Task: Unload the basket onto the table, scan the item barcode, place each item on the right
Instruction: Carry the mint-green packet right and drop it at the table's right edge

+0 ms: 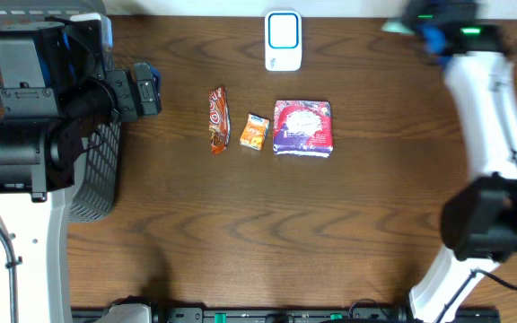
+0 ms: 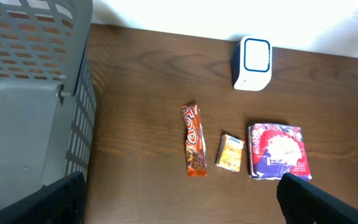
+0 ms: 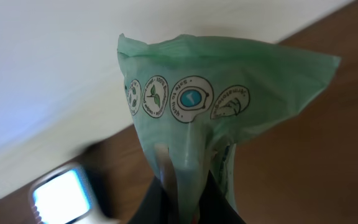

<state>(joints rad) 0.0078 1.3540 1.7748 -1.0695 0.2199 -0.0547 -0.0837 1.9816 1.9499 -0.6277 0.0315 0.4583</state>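
Sitting pinched in right gripper (image 3: 188,202), green packet (image 3: 210,93) held off table (image 1: 240,224) at far right; fingers clamped together on packet's edge. Round printed logos face wrist camera, no barcode visible. White scanner (image 1: 283,40) at far edge, centre, left of packet, apart from it. Judgement: pick-up done; bringing packet to scanner and showing barcode left. Candy bar (image 1: 217,119), orange sachet (image 1: 254,132), purple pack (image 1: 302,128) in row nearer than scanner. Left gripper (image 1: 146,90) at far left, fingers wide apart, empty, beside grey basket (image 1: 92,179).
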